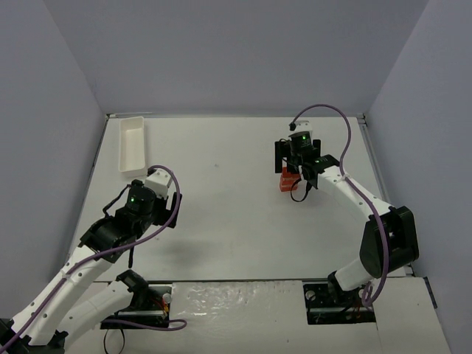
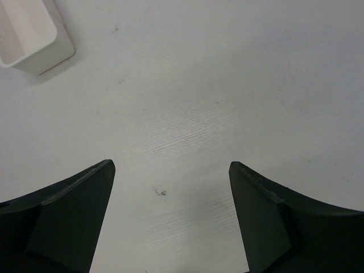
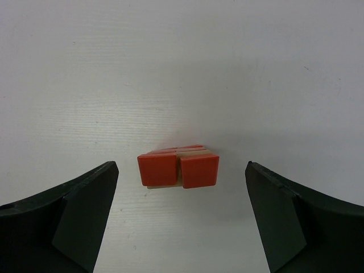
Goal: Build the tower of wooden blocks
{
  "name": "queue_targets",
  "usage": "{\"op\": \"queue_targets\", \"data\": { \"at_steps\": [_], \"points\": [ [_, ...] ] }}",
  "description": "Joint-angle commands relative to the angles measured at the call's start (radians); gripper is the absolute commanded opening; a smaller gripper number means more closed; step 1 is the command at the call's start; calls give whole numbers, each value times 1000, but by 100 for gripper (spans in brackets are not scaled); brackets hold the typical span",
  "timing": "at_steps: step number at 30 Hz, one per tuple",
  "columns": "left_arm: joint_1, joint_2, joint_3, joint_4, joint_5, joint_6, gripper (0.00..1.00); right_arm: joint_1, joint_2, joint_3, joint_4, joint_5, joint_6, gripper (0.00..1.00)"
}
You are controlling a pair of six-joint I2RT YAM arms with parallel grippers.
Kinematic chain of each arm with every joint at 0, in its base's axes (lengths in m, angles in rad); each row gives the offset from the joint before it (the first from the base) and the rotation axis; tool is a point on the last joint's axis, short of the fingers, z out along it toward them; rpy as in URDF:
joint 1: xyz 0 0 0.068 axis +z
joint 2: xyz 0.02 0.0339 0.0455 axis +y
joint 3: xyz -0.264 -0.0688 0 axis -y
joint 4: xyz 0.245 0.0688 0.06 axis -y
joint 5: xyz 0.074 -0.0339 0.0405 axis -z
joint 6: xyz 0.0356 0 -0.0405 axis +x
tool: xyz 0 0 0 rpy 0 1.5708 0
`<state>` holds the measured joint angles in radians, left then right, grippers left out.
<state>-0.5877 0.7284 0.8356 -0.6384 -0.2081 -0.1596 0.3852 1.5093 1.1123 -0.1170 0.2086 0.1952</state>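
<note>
The white bench (image 1: 236, 214) holds everything. The right end effector (image 1: 297, 168) hangs right above the wood block tower (image 3: 178, 169). Its two fingers (image 3: 85, 219) are spread wide, one on each side of the tower. They touch nothing and hold nothing.

The left end effector (image 2: 170, 170) is well off to the left of the tower. It is wide open too, with only bare bench under it. The long white tray (image 1: 133, 144) sits even further left of the tower, and a bit further back.

The tower is small and low. Two red blocks (image 3: 199, 170) sit side by side at its front, with pale wood showing under them.

I think the job now is to grasp the blocks with the right end effector without a bump. It should keep its fingers wide and go down to the blocks, slowly. It should close only when its fingers are around the blocks. A sideways push could knock the little blocks off.
</note>
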Motion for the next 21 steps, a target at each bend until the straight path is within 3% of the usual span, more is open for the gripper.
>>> {"op": "queue_targets", "data": {
  "at_steps": [1,21],
  "points": [
    [6,1,30,51,4,9,79,-14,7,8,43,-20,19,92],
    [6,9,32,51,4,9,79,-34,54,1,50,-57,33,92]
  ]
}}
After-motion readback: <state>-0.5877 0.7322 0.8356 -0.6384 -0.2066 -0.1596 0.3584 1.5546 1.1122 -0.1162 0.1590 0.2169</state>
